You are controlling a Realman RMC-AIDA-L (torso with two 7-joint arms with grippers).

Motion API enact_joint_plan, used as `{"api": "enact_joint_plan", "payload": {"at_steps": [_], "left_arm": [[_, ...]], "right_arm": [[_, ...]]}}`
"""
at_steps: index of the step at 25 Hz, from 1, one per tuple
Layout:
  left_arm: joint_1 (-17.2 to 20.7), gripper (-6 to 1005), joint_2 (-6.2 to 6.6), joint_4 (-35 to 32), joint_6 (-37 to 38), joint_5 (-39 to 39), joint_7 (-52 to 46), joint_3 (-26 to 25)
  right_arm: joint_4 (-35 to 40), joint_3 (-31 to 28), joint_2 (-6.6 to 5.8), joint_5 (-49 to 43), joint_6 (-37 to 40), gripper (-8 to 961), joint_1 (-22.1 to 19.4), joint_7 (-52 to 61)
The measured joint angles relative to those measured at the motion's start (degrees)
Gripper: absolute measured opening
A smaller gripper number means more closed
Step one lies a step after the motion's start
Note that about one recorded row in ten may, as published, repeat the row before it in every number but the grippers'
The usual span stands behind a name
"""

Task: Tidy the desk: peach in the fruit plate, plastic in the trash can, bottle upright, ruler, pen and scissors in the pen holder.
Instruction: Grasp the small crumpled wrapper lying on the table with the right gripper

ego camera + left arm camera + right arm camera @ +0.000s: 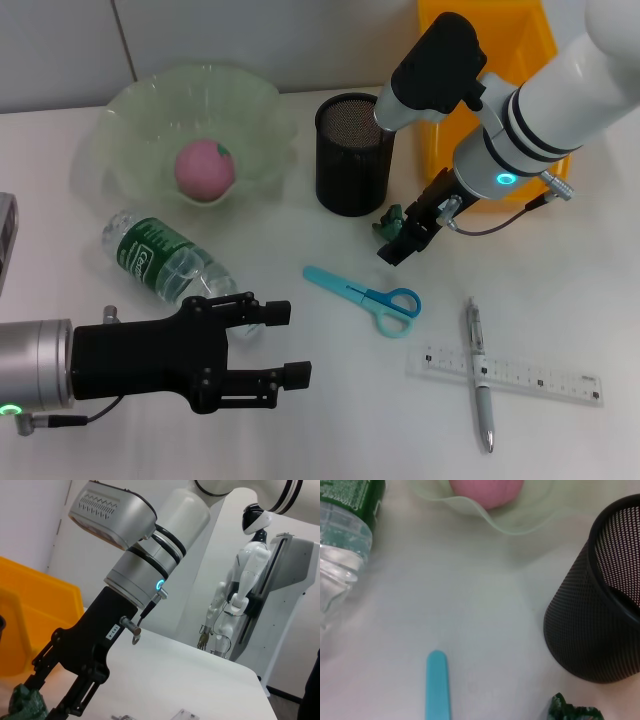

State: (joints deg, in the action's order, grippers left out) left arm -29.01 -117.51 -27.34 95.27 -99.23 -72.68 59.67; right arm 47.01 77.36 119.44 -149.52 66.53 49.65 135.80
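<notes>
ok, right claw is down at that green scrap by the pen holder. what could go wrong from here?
1. The right claw is at the crumpled green plastic, close beside the pen holder; a swing toward the trash can could knock the cup.
2. The bottle lies on its side just beyond the open left claw; a nudge could roll it.

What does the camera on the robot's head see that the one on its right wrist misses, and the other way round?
Of the two, only the head view shows the pen, ruler, yellow trash can, scissors' blue handles and both arms. Only the right wrist view shows the pen holder's mesh wall close up. Both show the peach in the fruit plate, the lying bottle, the scissors and a green crumpled scrap.
</notes>
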Motion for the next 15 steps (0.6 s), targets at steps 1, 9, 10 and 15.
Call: {"api": "enact_joint_plan", "payload": {"at_steps": [1, 9, 10, 15], "left_arm": [[0.0, 801, 0.0, 0.04, 0.0, 0.0, 0.0, 0.01], [0.08, 800, -0.08, 0.21, 0.0, 0.0, -0.01, 0.0], [0.09, 800, -0.08, 0.21, 0.0, 0.0, -0.01, 0.0], [0.14, 800, -0.13, 0.23, 0.0, 0.0, -0.01, 0.0]], "right_arm": [[-0.13, 0.01, 0.0, 0.12, -0.11, 748, 0.01, 0.0], [-0.52, 0.13, 0.0, 0.46, -1.65, 746, 0.06, -0.02], [-0.59, 0.14, 0.0, 0.46, -1.75, 746, 0.06, -0.03], [-0.79, 0.74, 0.0, 0.57, -2.68, 745, 0.12, -0.05]]}}
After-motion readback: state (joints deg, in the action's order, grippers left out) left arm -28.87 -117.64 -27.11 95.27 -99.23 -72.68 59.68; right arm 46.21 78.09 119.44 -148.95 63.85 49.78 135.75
